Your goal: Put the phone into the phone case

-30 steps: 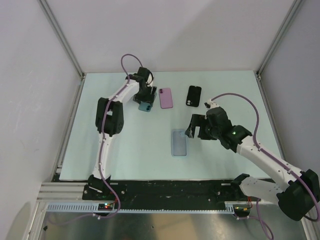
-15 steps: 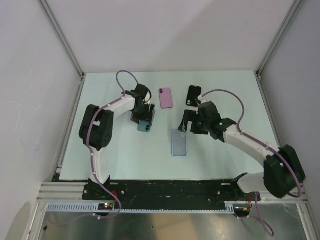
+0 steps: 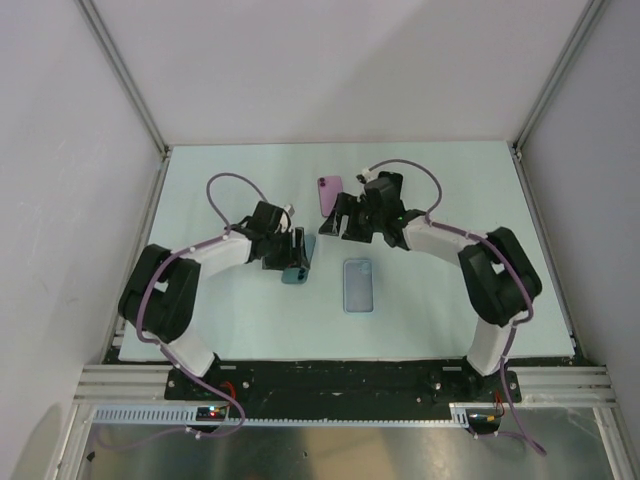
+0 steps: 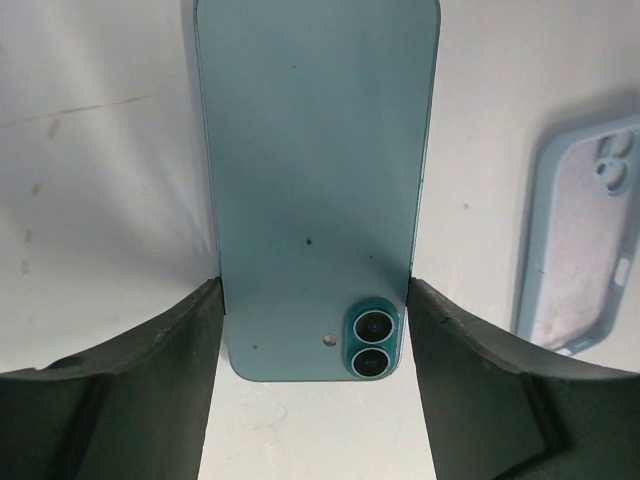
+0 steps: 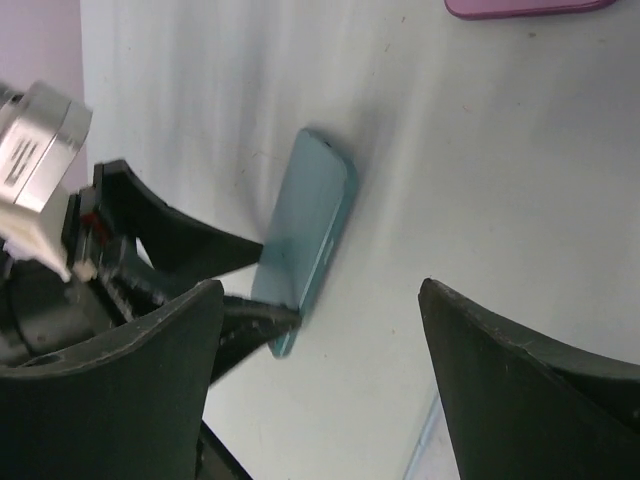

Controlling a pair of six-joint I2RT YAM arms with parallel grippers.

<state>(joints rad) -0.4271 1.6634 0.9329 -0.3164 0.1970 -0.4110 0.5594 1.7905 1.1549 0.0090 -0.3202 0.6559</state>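
- Step in hand: bringing phone to case. Left gripper is clamped on the teal phone by its long edges, back towards the wrist camera, lens end by the palm.
- Phone is tilted, one long edge off the bench, left of bench centre.
- Phone case lies flat just right of it, nearer the near edge, not touching.
- Right gripper is wide and empty, near the pink phone.
- Next: turn phone back-down, match lens to cutout, press in; right arm probably grips the teal phone's far end.

Pale green table, white walls, aluminium corner posts
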